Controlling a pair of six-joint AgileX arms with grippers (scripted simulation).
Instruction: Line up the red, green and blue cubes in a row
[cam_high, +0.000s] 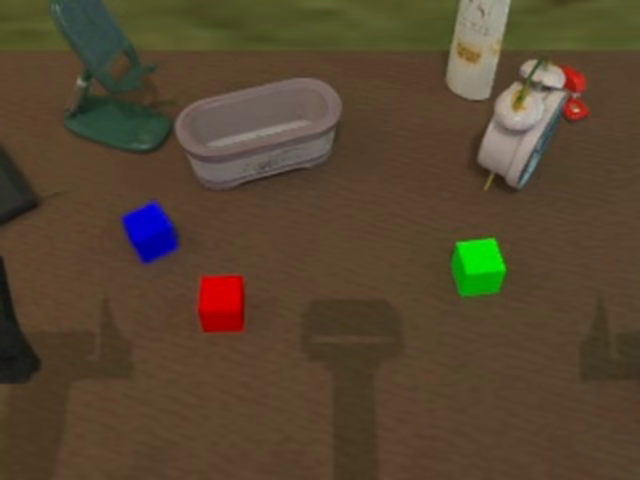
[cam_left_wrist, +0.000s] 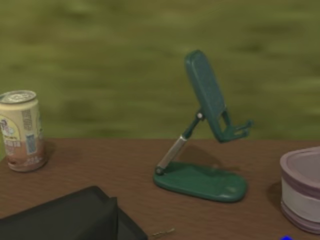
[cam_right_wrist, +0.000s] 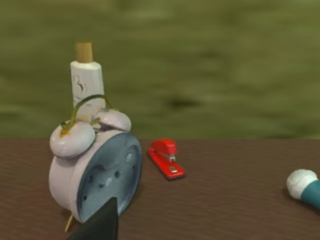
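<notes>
Nothing grasped yet, can't tell either pincer's state; next I'd move green cube (cam_high: 478, 266) over twd red cube (cam_high: 221, 302) & blue cube (cam_high: 149, 231).

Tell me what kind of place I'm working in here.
Probably a simulated tabletop test scene, not a real room: a brown table against a blurry green backdrop, scattered with unrelated clutter such as an alarm clock, phone stand and oval tub around three coloured cubes.

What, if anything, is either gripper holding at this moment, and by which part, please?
Nothing is held. The red cube, green cube and blue cube all sit free on the table, with no gripper near them.
</notes>
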